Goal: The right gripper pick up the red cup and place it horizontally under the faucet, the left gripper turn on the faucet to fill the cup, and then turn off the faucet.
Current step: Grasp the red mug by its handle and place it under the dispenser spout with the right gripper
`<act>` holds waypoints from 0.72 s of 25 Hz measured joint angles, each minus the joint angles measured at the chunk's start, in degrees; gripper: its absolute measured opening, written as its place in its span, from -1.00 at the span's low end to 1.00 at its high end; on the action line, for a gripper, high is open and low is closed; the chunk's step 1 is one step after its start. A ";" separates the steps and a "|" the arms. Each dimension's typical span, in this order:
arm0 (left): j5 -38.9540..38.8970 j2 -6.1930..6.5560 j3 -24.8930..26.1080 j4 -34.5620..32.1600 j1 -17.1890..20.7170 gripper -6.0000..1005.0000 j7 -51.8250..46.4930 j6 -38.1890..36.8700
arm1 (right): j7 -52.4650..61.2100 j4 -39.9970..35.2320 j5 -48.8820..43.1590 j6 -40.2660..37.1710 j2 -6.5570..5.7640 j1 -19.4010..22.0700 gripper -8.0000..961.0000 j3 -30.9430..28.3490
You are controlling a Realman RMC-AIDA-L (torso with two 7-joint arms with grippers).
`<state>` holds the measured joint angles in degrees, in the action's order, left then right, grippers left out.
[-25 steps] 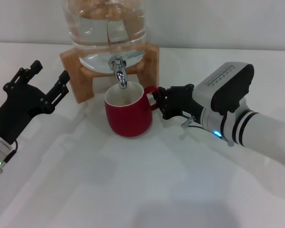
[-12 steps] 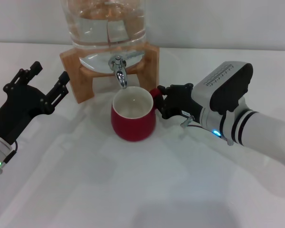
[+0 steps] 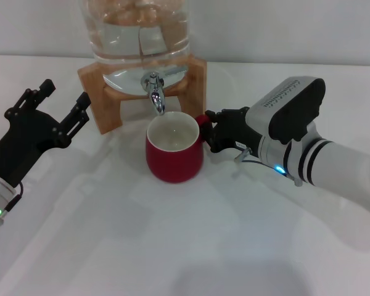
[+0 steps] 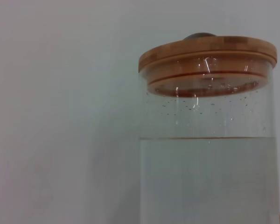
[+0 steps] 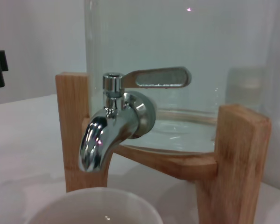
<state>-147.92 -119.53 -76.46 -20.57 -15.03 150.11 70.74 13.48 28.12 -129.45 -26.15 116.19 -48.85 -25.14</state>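
The red cup (image 3: 174, 155) stands upright on the white table, its cream inside open just below the faucet (image 3: 155, 92). My right gripper (image 3: 208, 132) is shut on the red cup's handle at the cup's right side. In the right wrist view the chrome faucet (image 5: 109, 122) points down over the cup's white rim (image 5: 94, 206), and its flat lever lies sideways. My left gripper (image 3: 64, 97) is open and empty, left of the wooden stand (image 3: 98, 83), apart from the faucet.
The glass water jar (image 3: 139, 37) sits in the wooden stand at the back centre. The left wrist view shows the jar's wooden lid (image 4: 207, 55) and the water level. White tabletop lies in front of the cup.
The right gripper has shifted the red cup slightly right and toward me, so its mouth now sits off centre from the spout. The left gripper has not moved.
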 joint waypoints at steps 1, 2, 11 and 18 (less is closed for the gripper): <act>0.00 0.00 0.00 0.00 0.00 0.51 0.00 0.00 | 0.01 0.00 0.15 0.15 0.00 -0.10 -0.57 -0.04; 0.00 0.00 0.00 0.00 0.00 0.51 0.00 0.00 | 0.01 0.00 0.28 0.35 0.00 -0.19 -0.57 -0.06; 0.00 0.00 -0.07 -0.06 0.00 0.51 0.00 0.06 | 0.05 0.00 0.49 1.86 0.00 -0.38 -0.57 -1.58; 0.00 0.00 -0.19 -0.23 0.00 0.51 0.00 0.14 | 0.07 0.07 0.31 1.98 0.00 -0.29 -0.57 -1.58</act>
<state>-147.92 -119.53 -76.65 -20.80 -15.03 150.12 70.89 13.55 28.20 -129.14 -24.17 116.19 -49.13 -26.72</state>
